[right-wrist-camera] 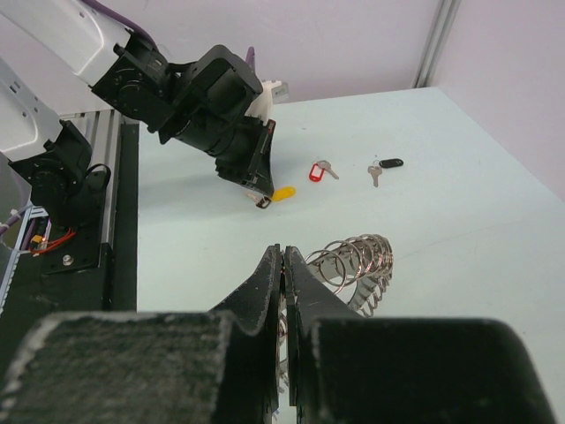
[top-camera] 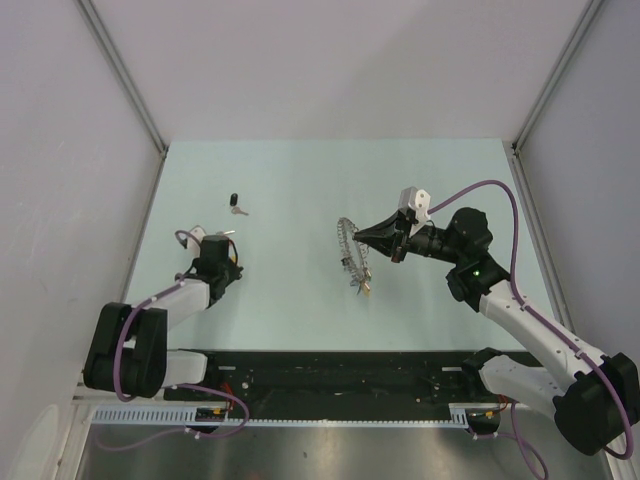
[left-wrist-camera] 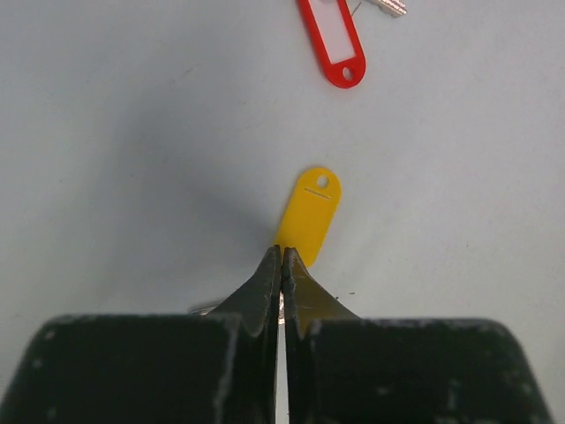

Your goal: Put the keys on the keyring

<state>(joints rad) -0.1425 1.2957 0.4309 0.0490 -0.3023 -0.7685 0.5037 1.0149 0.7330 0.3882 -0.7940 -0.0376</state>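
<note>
My left gripper (top-camera: 230,263) is down on the table with its jaws shut (left-wrist-camera: 282,253). A glint of metal shows between them, just behind the yellow key's plastic head (left-wrist-camera: 309,215). The red key (left-wrist-camera: 333,40) lies flat a little beyond it. The black key (top-camera: 235,204) lies apart, farther back on the table. My right gripper (top-camera: 363,238) is shut (right-wrist-camera: 282,251) on the keyring (right-wrist-camera: 357,263) and holds it on edge, upright, mid-table (top-camera: 350,256). A little brass-coloured metal hangs from it. In the right wrist view I also see the yellow head (right-wrist-camera: 284,193), red key (right-wrist-camera: 318,170) and black key (right-wrist-camera: 386,165).
The pale green table (top-camera: 300,180) is walled by white panels on three sides. A black rail with both arm bases (top-camera: 330,375) runs along the near edge. The left arm's body (right-wrist-camera: 203,97) fills the upper left of the right wrist view.
</note>
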